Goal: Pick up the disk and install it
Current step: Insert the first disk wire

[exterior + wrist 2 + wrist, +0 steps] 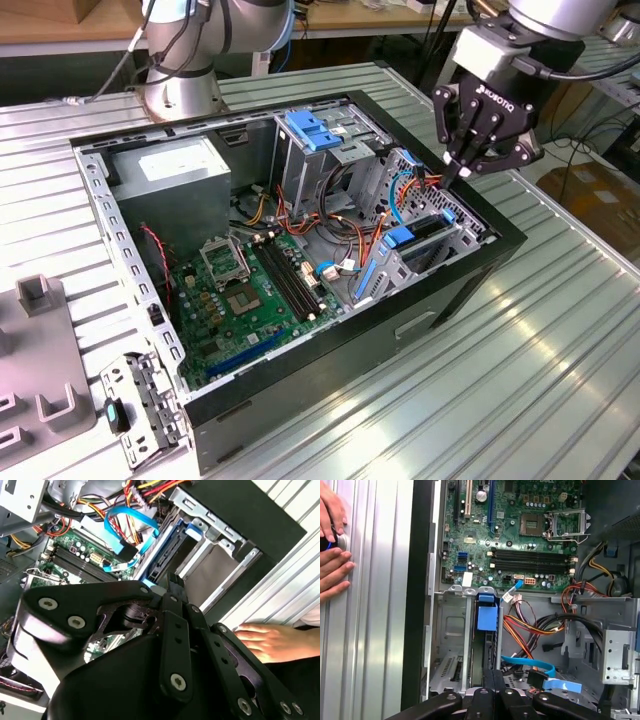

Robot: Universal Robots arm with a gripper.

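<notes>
Just beneath the closed pincer, the disk, inside its cage.

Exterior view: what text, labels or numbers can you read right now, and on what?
End effector: white maker's lettering on the black body; a brand mark, not quoted here.
Grey power supply box: white sticker, print too small to read.
Motherboard: white markings, too small to read.
Nothing else legible.

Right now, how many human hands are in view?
2: one hand and another hand, side by side on the ribbed table beside the computer case; others may be hidden.
</notes>
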